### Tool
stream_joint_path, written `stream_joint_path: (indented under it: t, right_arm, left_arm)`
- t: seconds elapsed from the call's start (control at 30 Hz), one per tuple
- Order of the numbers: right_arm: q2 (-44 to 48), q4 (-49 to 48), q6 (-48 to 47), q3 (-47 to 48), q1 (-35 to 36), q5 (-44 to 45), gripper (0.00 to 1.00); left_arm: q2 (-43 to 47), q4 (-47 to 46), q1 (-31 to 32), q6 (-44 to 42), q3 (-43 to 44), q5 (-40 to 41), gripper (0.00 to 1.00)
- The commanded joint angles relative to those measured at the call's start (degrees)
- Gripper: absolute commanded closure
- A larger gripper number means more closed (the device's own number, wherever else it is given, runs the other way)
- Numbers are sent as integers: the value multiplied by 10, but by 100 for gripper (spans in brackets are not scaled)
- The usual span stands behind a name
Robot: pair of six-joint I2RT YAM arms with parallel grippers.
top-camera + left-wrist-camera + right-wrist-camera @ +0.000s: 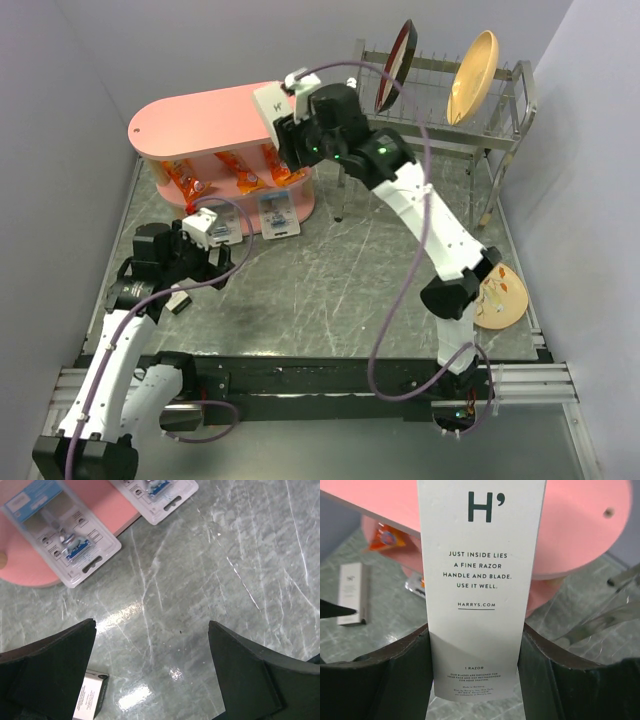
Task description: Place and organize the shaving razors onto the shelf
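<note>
My right gripper (288, 125) (475, 655) is shut on a tall white razor box (272, 102) (481, 580) printed "1 razor", holding it upright over the right end of the pink shelf's (200, 120) (580, 525) top board. Two shaving razors in clear blister packs (62, 530) (160, 495) lie flat on the shelf's bottom board (20, 565), their lower ends hanging over onto the table. One pack (278, 213) shows in the top view; the other is partly behind my left wrist. My left gripper (200, 260) (152, 625) hangs open above bare table just in front of them.
A second white box (90, 697) (352, 592) lies on the table by my left fingers. Orange snack packets (235, 172) fill the shelf's middle tier. A metal dish rack (480, 130) with plates stands at the back right. An orange plate (500, 300) sits at the right edge.
</note>
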State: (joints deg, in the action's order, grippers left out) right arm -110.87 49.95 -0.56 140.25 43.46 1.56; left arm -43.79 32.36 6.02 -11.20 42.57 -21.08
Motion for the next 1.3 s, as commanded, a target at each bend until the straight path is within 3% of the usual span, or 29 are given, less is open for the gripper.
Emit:
stream_joint_path:
  t: [0.0,0.17,0.53,0.83,1.27]
  right_arm:
    - [-4,-111,46,25,-7,38,58]
    - [-44,-135,50,75,0,34,58]
    - [-66,-253,21,64,-5,63,57]
    - [-74,-253,30,51,-4,58,56]
    - [-102,-282,13,50,-4,60,44]
  left_arm:
    - [7,8,-29,27,28,-38,0]
    - [9,6,-43,43,28,-55,0]
    - [9,-6,-46,60,23,-77,1]
    - [15,-9,-58,67,22,-79,1]
    - [23,-12,-95,88,13,-93,1]
